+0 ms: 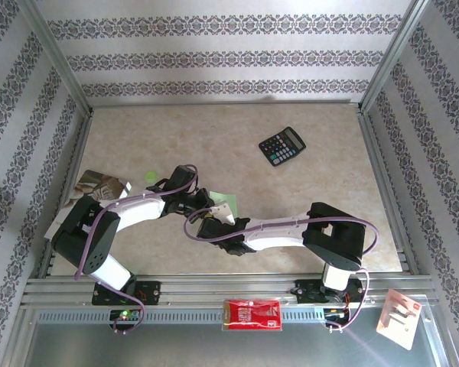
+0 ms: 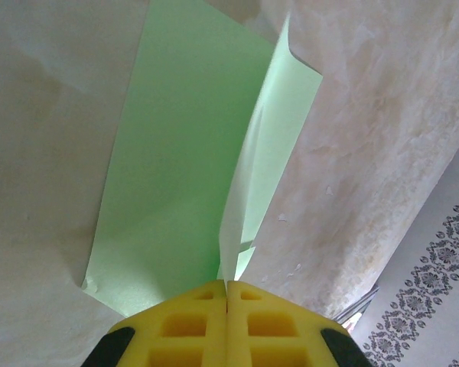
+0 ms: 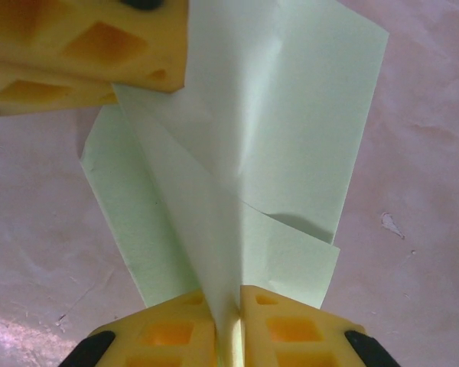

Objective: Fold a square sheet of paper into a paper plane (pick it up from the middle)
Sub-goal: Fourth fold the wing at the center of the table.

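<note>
A: Your square sheet of paper (image 1: 223, 203) is on the bench (image 1: 214, 130), left of centre and toward the near edge, right where your two arms meet. The black calculator (image 1: 282, 146) sits well apart from it, farther back and to the right.

B: From your left wrist you can see that most of the sheet lies flat on the bench, with one part lifted into an upright ridge. Your left fingers (image 2: 183, 325) are pressed together on the near end of that ridge, pinching it. Their two yellow faces meet along one line.

A: Your right wrist camera looks at the same sheet from the other side. The raised fold runs straight down into a narrow slot between your right fingers (image 3: 291, 329). They stand close on either side of the paper, but I cannot tell whether they have actually clamped it.

B: You also have the left fingers in that view, at the upper left, on the far end of the fold. A flap leans off to the right of the ridge, and a lower corner overlaps the flat layer.

A: The small green dot (image 1: 151, 177) lies on the bench beside your left arm, apart from the sheet. The red-and-white packet (image 1: 252, 314) rests on the front rail between your arm bases.
</note>
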### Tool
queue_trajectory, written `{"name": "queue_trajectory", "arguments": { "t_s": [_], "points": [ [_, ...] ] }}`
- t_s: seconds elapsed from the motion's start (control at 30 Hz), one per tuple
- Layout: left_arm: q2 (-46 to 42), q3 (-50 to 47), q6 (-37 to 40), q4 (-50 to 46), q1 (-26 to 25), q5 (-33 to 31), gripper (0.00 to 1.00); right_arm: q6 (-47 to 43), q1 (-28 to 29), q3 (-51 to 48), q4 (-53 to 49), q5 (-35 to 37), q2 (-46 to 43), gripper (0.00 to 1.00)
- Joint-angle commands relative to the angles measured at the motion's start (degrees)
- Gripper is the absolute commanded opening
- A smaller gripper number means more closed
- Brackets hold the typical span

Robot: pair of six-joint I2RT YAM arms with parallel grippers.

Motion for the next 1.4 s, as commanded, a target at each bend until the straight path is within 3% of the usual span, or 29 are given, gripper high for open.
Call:
{"name": "queue_trajectory", "arguments": {
  "t_s": [0.0,0.47,0.57,0.73,0.93,1.1,1.37],
  "points": [
    [0.76,0.45,-0.41,-1.77,-0.06,0.76,0.0,0.93,-0.32,-0.35,-0.52,1.95,-0.65,0.13],
    [-0.78,0.4,1.19,-3.73,0.6,-0.56,0.0,-1.74,-1.25,-4.56,4.38,0.78,-4.71,0.0],
    [-2.04,0.63,2.43,-5.36,1.1,-1.34,0.08,-3.22,-1.86,-6.59,6.87,-0.49,-6.56,0.0],
    [-6.56,1.21,5.77,-10.08,1.91,-4.93,0.34,-7.45,-3.6,-12.03,14.36,-4.95,-11.97,0.0],
    [-13.72,-2.67,5.67,-9.21,2.02,-7.38,0.46,-9.22,-6.87,-16.75,21.04,-14.74,-15.94,0.0],
    [-15.11,-5.34,5.26,-6.69,1.1,-6.9,0.43,-8.14,-8.45,-18.51,24.29,-18.96,-16.15,0.0],
    [-9.29,-5.49,4.95,-1.29,-1.9,-5.14,0.15,-5.23,-9.75,-21.22,28.57,-21.42,-16.27,0.0]
  ]
}}
